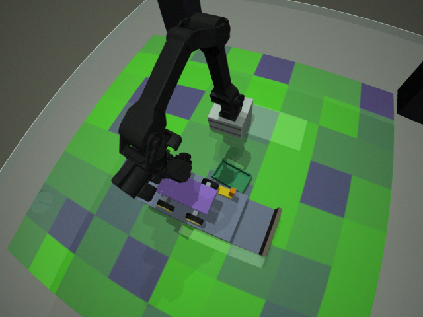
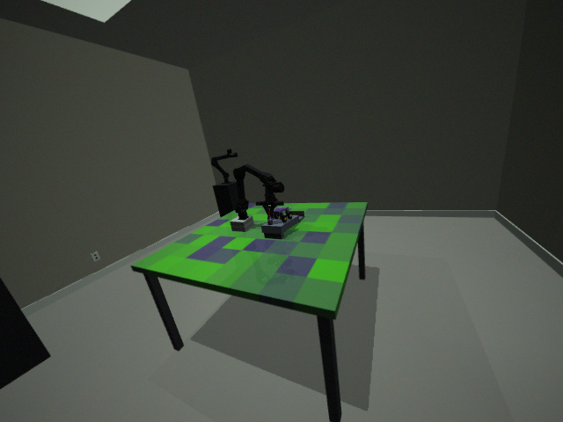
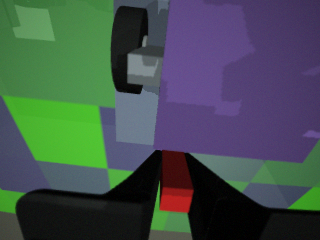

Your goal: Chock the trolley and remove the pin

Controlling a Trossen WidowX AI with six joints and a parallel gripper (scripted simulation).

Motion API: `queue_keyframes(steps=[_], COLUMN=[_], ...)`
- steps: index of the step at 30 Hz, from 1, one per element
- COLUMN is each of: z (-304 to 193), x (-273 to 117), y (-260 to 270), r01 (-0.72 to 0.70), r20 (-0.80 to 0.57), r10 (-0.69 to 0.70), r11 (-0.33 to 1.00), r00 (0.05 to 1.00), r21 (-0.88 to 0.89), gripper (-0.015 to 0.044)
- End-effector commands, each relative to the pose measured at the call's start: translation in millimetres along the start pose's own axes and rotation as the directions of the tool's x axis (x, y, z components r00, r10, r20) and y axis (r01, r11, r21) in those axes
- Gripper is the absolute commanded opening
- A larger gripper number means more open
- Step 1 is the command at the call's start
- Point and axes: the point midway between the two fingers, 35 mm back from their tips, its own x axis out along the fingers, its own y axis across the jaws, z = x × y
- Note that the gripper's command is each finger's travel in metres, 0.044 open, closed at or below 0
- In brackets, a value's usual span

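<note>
The purple trolley [image 1: 186, 192] [image 2: 282, 210] [image 3: 210, 75] stands on the grey-blue ramp [image 1: 254, 221] [image 2: 290, 224]. The yellow chock [image 1: 224, 191] with its orange handle [image 1: 232, 191] sits on the ramp at the downhill side of the trolley's wheel [image 1: 209, 183] on the tray side; whether they touch is too small to tell. My gripper [image 3: 171, 157] is shut on the red head of the stop pin [image 3: 176, 200], at the trolley's uphill end. The pin's lower part is hidden in the wrist view. The green tray [image 1: 244, 185] lies beside the ramp.
The ramp's low end has a brown end board [image 1: 272, 232]. The arm's grey base block [image 1: 225, 127] [image 2: 241, 223] stands behind the tray. The arm arches over the uphill end of the ramp. A second dark arm [image 2: 223, 163] stands on a black block beyond the table.
</note>
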Motion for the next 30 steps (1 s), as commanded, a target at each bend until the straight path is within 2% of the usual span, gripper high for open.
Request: queue_keyframes(steps=[1,30], z=[-1,-2], x=[-5,-21], y=[0,0], r01=[0.004,0.004], r20=[-0.002,-0.002], r10=[-0.004,-0.004], r11=[1.000,1.000], r00=[1.000,1.000], r21=[0.005,0.005], gripper=[0.0000,0.0000])
